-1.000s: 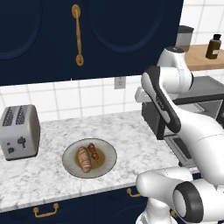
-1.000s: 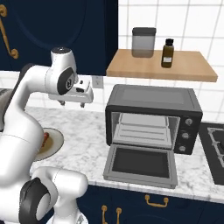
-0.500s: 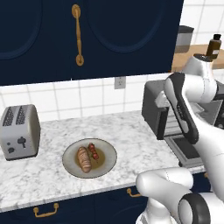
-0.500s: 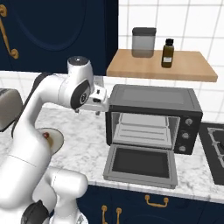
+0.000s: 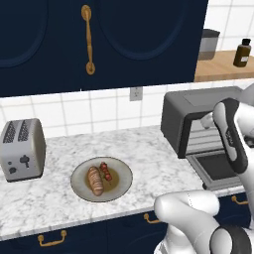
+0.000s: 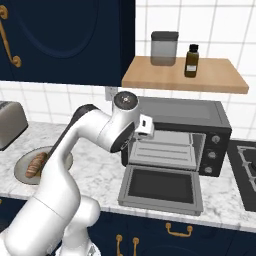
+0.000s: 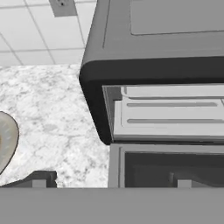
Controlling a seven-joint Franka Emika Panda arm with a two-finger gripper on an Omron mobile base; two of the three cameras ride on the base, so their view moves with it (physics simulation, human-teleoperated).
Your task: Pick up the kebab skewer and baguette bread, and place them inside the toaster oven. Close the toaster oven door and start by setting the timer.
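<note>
On a round plate (image 5: 119, 191) left of centre on the counter lie the tan baguette bread (image 5: 95, 180) and, beside it, the kebab skewer (image 5: 105, 171) with red and brown chunks. The dark grey toaster oven (image 6: 176, 114) stands to the right with its wire rack (image 7: 170, 117) showing. The toaster oven door (image 6: 161, 187) is folded down flat. My gripper (image 7: 111, 183) hangs open above the oven's front left corner, facing the opening. Its fingertips (image 7: 39, 182) are wide apart with nothing between them. The baguette lies almost wholly in view beside my arm.
A silver two-slot toaster (image 5: 22, 149) stands at the counter's far left. A wooden shelf (image 6: 185, 75) above the oven carries a grey canister (image 6: 164, 48) and a brown bottle (image 6: 191, 60). A stove top (image 6: 245, 172) lies right of the oven. Dark cupboards hang overhead.
My arm has swung right, away from the counter's middle, and now reaches the toaster oven's front. The plate, food and oven door have stayed put. The gripper has stayed open.
</note>
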